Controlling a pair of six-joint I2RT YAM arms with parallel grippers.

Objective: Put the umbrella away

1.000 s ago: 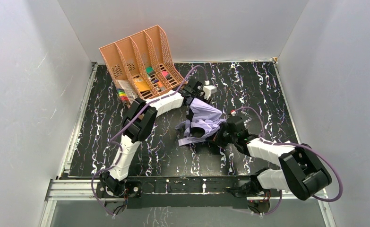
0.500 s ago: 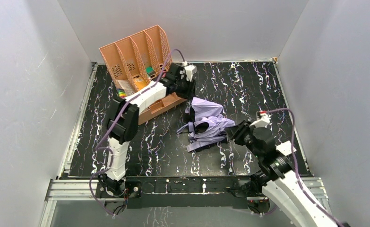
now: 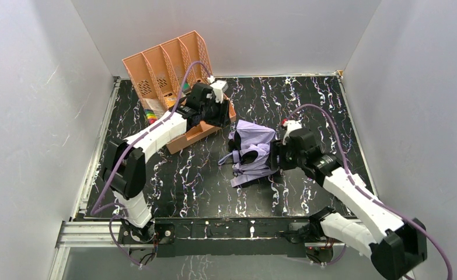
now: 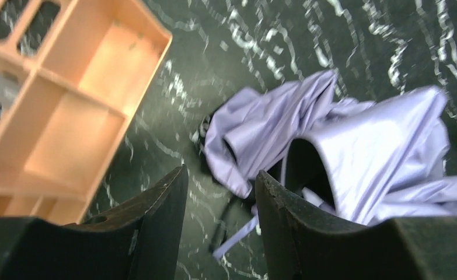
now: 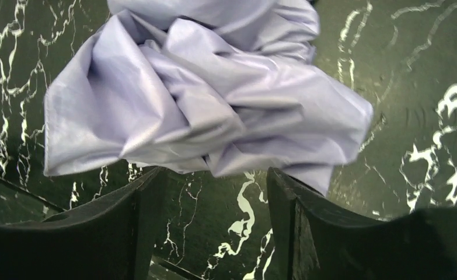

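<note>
while the umbrella (image 3: 252, 153) lies in a crumpled lavender heap near the middle of the black marbled table (image 3: 319, 105), nothing about it looks put away: the canopy is loose and rumpled, not rolled or tied, and its strap (image 3: 244, 178) trails out on the left side. a dark part shows under the folds, shaft or handle, can't tell which. right gripper (image 3: 276, 158) sits just beside the heap's right edge, and its wrist view shows the jaws apart, fabric just past the tips, nothing between them. left gripper (image 3: 219, 109) is over by the front of the peach file organiser (image 3: 167, 73), near the umbrella's far corner but apart from it, jaws also parted and empty. so neither arm has a hold on it. my read: this is early going. the fabric needs gathering around the shaft, the strap needs wrapping, and then the bundle wants a home, likely one of the organiser's slots, though the pictures don't say which. all of that is left to do.
</note>
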